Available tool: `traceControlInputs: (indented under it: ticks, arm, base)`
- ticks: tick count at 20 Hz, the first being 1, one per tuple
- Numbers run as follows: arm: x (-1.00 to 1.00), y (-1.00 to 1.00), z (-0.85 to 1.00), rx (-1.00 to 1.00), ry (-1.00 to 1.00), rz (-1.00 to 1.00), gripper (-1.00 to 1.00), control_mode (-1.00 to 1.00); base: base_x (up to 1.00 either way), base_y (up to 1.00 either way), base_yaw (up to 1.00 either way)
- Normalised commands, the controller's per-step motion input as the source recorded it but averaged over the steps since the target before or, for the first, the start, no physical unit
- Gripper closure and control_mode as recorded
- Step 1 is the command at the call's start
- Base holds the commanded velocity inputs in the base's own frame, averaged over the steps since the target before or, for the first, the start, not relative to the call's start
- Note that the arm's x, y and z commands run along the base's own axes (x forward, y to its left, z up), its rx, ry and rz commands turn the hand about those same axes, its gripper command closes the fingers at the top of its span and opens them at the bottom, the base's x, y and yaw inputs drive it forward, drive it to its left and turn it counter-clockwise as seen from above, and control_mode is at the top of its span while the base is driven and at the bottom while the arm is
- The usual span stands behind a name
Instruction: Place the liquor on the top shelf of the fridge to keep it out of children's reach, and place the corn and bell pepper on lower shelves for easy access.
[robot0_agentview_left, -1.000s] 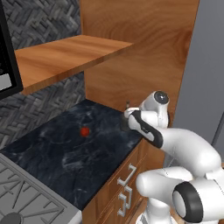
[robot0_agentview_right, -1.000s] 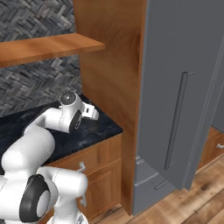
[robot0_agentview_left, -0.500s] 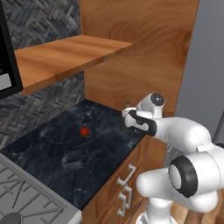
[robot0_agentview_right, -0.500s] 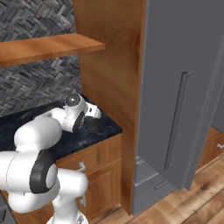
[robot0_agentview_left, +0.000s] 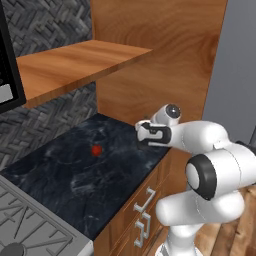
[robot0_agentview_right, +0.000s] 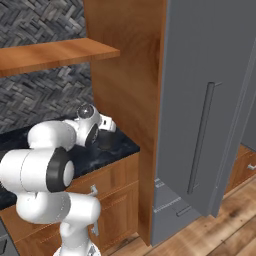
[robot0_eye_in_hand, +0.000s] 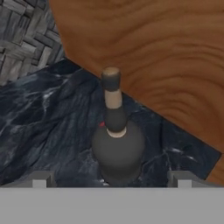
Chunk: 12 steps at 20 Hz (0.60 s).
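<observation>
The liquor (robot0_eye_in_hand: 117, 146), a dark squat bottle with a tan cork, stands upright on the black marble counter (robot0_eye_in_hand: 39, 131), close to a wooden side wall. My gripper (robot0_eye_in_hand: 111, 178) is open just in front of it, one fingertip on either side of its body, touching nothing. In the left base view the hand (robot0_agentview_left: 149, 134) hovers over the counter's right end. The red bell pepper (robot0_agentview_left: 96, 149) lies further left on the counter. The fridge (robot0_agentview_right: 200, 100) stands to the right with its door ajar, but the top shelf and lower shelves are hidden. The corn is out of view.
A wooden shelf (robot0_agentview_left: 75, 62) juts out above the counter. The tall wooden panel (robot0_agentview_right: 130, 75) separates the counter from the fridge. A black microwave (robot0_agentview_left: 7, 65) and a stove (robot0_agentview_left: 30, 225) are at the left. Wooden drawers (robot0_agentview_left: 145, 210) sit under the counter.
The hand has shifted a little left over the counter, closer to the bottle, and the arm's elbow has swung round. The jaws have stayed open.
</observation>
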Motion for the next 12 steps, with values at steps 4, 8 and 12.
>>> traceControlInputs:
  ticks: [4,8,12]
  arm:
    - [0.34,0.05,-0.07,0.00,0.00,0.00,-1.00,-1.00]
    - [0.36,0.00,-0.12,0.00,0.00,0.00,-1.00,-1.00]
    - [0.34,0.00,-0.19,0.00,0.00,0.00,-1.00,-1.00]
  base:
    - [0.00,0.00,0.00]
    - [0.00,0.00,0.00]
    - [0.00,0.00,0.00]
